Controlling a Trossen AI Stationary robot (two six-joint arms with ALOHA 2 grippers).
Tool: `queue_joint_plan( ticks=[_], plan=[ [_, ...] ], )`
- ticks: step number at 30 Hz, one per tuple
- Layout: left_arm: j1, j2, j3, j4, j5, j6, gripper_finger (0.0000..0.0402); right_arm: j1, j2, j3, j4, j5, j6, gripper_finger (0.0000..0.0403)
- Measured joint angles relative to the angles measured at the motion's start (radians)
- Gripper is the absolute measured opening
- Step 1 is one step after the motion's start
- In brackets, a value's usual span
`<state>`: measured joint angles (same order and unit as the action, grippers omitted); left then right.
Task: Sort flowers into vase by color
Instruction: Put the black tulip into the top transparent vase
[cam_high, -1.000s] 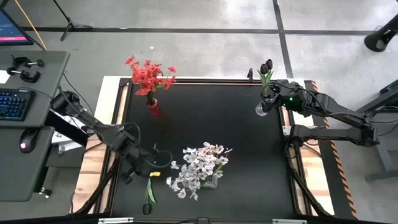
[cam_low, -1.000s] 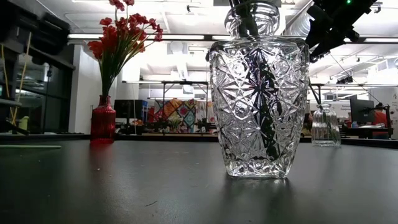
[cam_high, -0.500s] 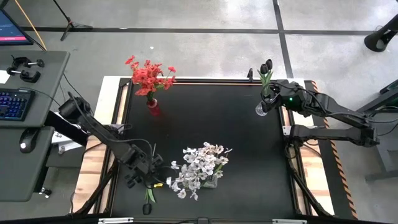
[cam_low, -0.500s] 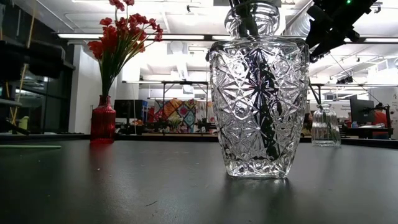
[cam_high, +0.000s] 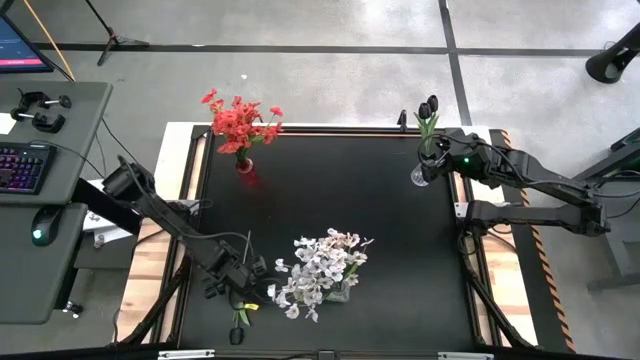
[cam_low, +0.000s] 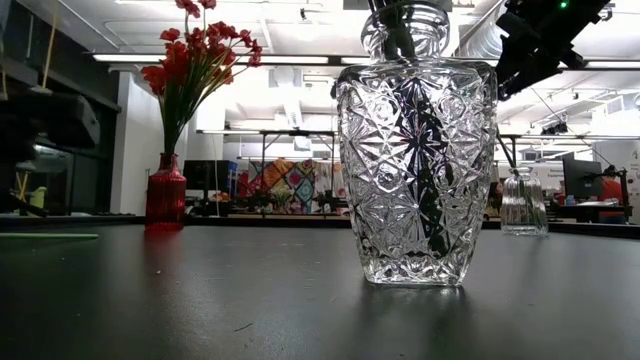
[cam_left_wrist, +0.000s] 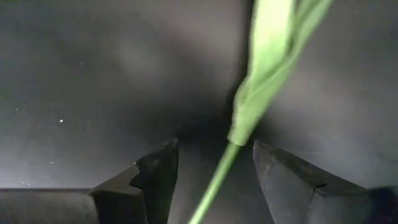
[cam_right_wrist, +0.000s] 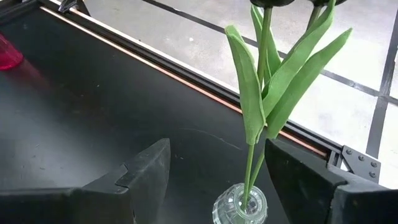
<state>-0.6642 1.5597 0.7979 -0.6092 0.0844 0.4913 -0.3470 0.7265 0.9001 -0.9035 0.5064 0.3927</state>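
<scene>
From above, the left gripper (cam_high: 238, 290) is seen low over a loose dark flower (cam_high: 239, 318) near the table's (cam_high: 400, 260) front edge. At its wrist, parted fingers (cam_left_wrist: 155, 177) straddle the green stem unclamped; they should be centred before closing. The right gripper (cam_right_wrist: 211, 180) is spread, empty, beside the small vase (cam_right_wrist: 239, 208) of 2 dark tulips (cam_high: 428, 108).

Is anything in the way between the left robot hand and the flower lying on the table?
Nothing visible is. The left end effector is open right over the loose flower's stem, which runs between its two fingers. From above, that flower lies on the black table, left of the white flowers.
</scene>
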Motion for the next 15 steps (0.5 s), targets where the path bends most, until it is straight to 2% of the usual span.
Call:
queue_joint_plan(
  ticks=[6,9,12,15],
  plan=[
    [0.017,0.049,0.005,0.015,0.004,0.002,0.0195,0.0,0.0,0.0,0.0,0.0,0.0,0.0252],
    [0.017,0.05,0.005,0.018,0.004,0.011,0.0179,0.0,0.0,0.0,0.0,0.001,0.0,0.0252],
    [0.018,0.042,0.002,0.029,0.002,0.004,0.0133,0.0,0.0,0.0,0.0,0.001,0.0,0.0252],
    [0.04,0.034,0.004,0.03,0.031,-0.077,0.0052,0.0,0.0,0.0,0.001,0.001,0.0,0.0252]
  ],
)
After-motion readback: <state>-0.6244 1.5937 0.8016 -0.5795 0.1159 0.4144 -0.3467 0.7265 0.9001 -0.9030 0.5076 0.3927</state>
